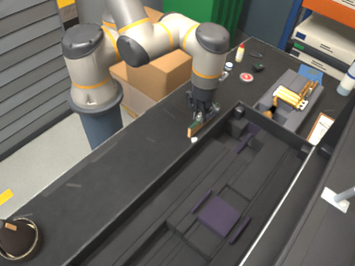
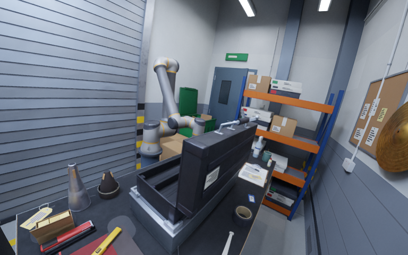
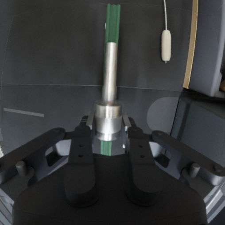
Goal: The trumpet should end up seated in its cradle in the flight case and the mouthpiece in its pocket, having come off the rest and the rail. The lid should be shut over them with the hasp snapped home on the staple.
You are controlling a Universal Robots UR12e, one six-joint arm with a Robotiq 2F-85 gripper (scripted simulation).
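My gripper is closed around the cup end of the silver mouthpiece, which I grip low over the bench. The mouthpiece lies along a green rail beside the flight case's near wall. The flight case stands open, with dark foam and purple pads inside. Its lid stands upright. The brass trumpet sits on a grey rest beyond the case's far end. In the second side camera the lid hides my gripper.
The case's near wall runs just right of my gripper. A cardboard box sits behind the arm. A red button and a small bottle stand on the far bench. A white pull cord lies ahead.
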